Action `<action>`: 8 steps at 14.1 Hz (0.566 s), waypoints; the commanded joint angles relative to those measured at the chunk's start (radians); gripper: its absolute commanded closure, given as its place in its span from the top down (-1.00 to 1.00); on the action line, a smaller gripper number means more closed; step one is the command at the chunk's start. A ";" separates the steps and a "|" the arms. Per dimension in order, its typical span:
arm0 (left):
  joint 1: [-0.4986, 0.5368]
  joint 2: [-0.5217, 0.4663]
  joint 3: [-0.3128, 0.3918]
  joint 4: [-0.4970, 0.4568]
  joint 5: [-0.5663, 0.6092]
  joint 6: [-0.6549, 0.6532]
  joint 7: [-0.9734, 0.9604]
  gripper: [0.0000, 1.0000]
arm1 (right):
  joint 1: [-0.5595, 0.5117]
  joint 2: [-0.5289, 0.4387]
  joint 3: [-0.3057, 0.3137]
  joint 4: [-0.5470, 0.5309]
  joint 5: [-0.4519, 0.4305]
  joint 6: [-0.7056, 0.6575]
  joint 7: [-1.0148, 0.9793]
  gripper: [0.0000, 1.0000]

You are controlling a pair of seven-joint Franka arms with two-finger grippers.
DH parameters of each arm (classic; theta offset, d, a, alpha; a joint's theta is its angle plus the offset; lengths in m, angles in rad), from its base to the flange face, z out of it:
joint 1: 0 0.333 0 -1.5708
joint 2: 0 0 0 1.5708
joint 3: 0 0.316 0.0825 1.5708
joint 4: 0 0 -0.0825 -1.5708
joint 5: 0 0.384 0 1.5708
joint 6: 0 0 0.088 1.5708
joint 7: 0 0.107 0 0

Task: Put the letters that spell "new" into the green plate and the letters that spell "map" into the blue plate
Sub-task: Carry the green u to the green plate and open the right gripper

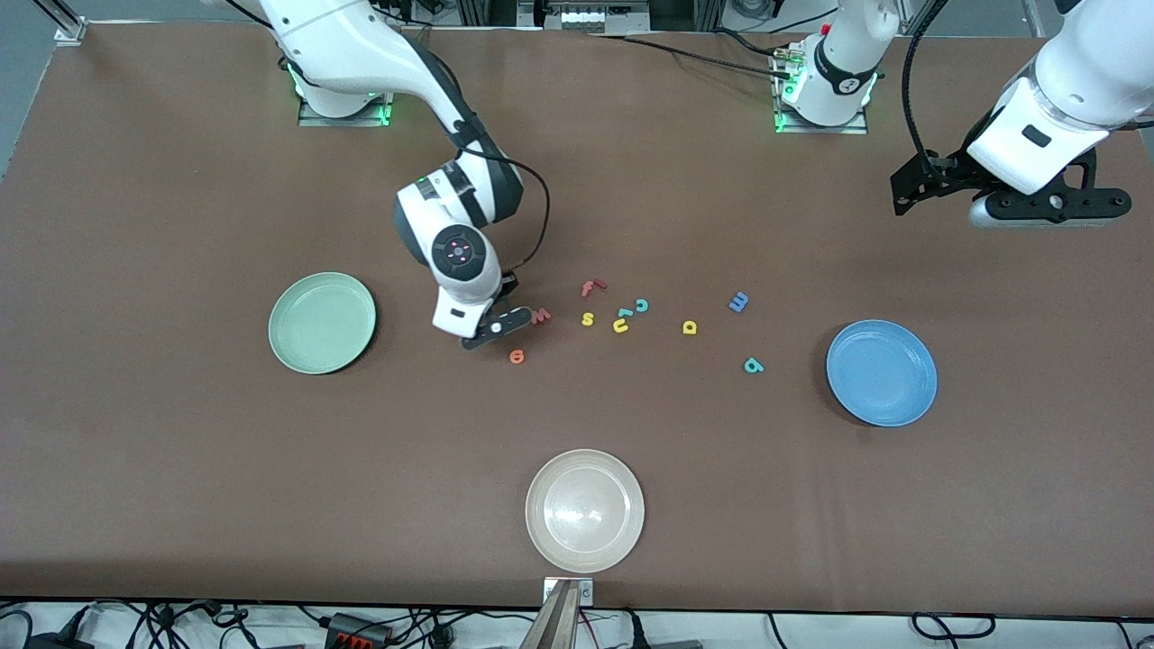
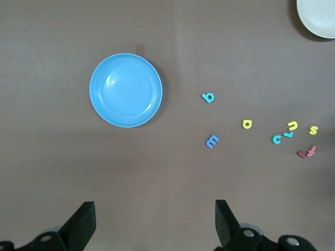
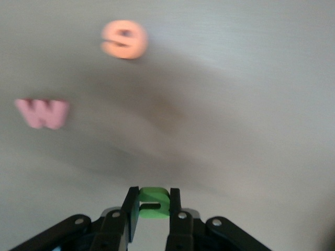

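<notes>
1. Across the whole front view stretches a brown bench (image 1: 180,469), its cover matte and plain; cables and power strips run along the edge nearest the front camera, and metal framing stands by the arm bases.
2. The green plate (image 1: 322,323) lies toward the right arm's end, the blue plate (image 1: 882,372) toward the left arm's end, and a whitish plate (image 1: 584,510) sits between them, nearest the front camera. All three lie flat, rims up, with nothing in them.
3. The right pincer (image 3: 153,205) hangs low over the bench between the green plate and the scattered letters, its fingers closed on a small green letter (image 3: 154,203); the right wrist view shows nearly all of it between the pads, an n turned on its side.
4. The red-pink w (image 1: 541,315) lies flat just beside that pincer, and the orange e (image 1: 517,357) lies near it, closer to the front camera.
5. The blue m (image 1: 738,302), the yellow bowl-and-stem letter (image 1: 690,327) and the teal bowl-and-stem letter (image 1: 753,365) lie flat and apart from one another, toward the blue plate.
6. Between the two groups lie a red f (image 1: 591,287), a yellow s (image 1: 588,318), a teal c (image 1: 641,305) and a yellow u-shaped letter (image 1: 620,325) touching a small teal piece.
7. The left pincer (image 2: 152,222) waits high over the left arm's end of the bench, fingers spread wide, holding nothing.
</notes>
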 commanded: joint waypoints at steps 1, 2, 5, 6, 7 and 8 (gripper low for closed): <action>0.000 0.009 -0.003 0.031 0.002 -0.024 0.009 1.00 | -0.016 -0.072 -0.133 -0.023 -0.004 -0.118 -0.005 -0.89; 0.000 0.011 -0.003 0.031 0.002 -0.024 0.011 1.00 | -0.019 -0.072 -0.180 -0.028 -0.004 -0.129 -0.005 -0.89; 0.000 0.016 -0.001 0.039 0.001 -0.015 0.011 1.00 | -0.099 -0.045 -0.226 -0.034 -0.004 -0.129 -0.019 -0.89; 0.000 0.016 -0.001 0.039 -0.001 -0.018 0.011 1.00 | -0.133 -0.038 -0.225 -0.037 -0.002 -0.128 -0.048 -0.89; 0.000 0.016 -0.001 0.039 0.001 -0.021 0.011 1.00 | -0.152 -0.031 -0.224 -0.043 0.001 -0.123 -0.067 -0.88; 0.000 0.017 -0.001 0.039 0.002 -0.021 0.011 1.00 | -0.164 -0.029 -0.224 -0.063 0.001 -0.112 -0.071 -0.87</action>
